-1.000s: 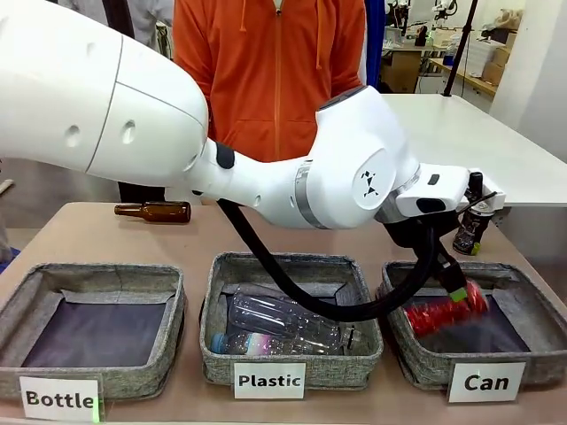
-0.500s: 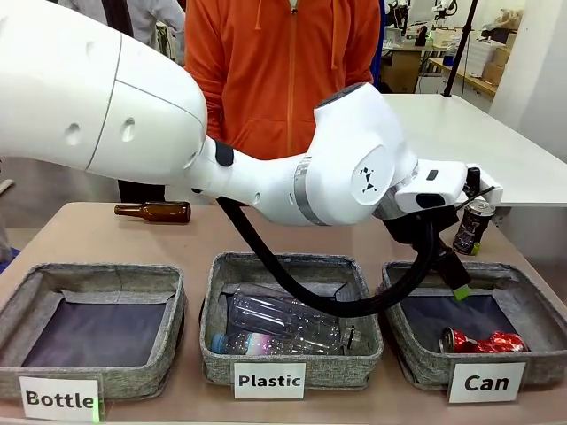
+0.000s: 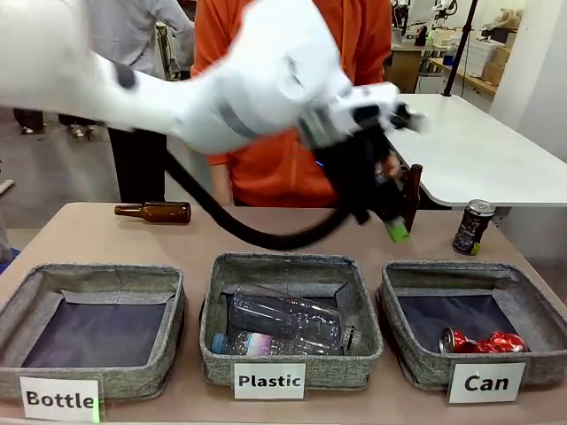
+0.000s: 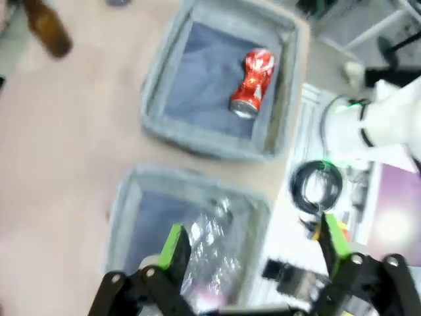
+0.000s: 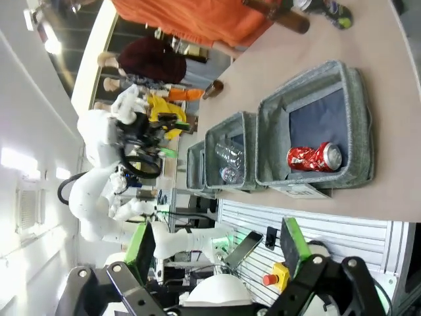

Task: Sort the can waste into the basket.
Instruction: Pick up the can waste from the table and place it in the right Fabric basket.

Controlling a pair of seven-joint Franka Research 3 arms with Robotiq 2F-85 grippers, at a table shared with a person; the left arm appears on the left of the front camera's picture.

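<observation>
Tan table [image 3: 80, 235]: left claw [image 3: 385, 212] jaws apart, empty. Dark can [image 3: 472, 227] upright just right of it, outside Can basket [image 3: 415, 365]; red can [image 3: 483, 341] inside. Dark can prob. light, thin, slick: grip mid-body. Right claw [image 5: 217, 242] apart too.

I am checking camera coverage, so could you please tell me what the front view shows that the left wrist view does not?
Front view: the baskets' white labels, the Bottle basket, a dark can standing on the table, a person in orange. Left wrist view: the left end effector, its jaws wide open over the Plastic basket. Both: the crushed red can lying in the Can basket, clear bottles in the Plastic basket.
</observation>
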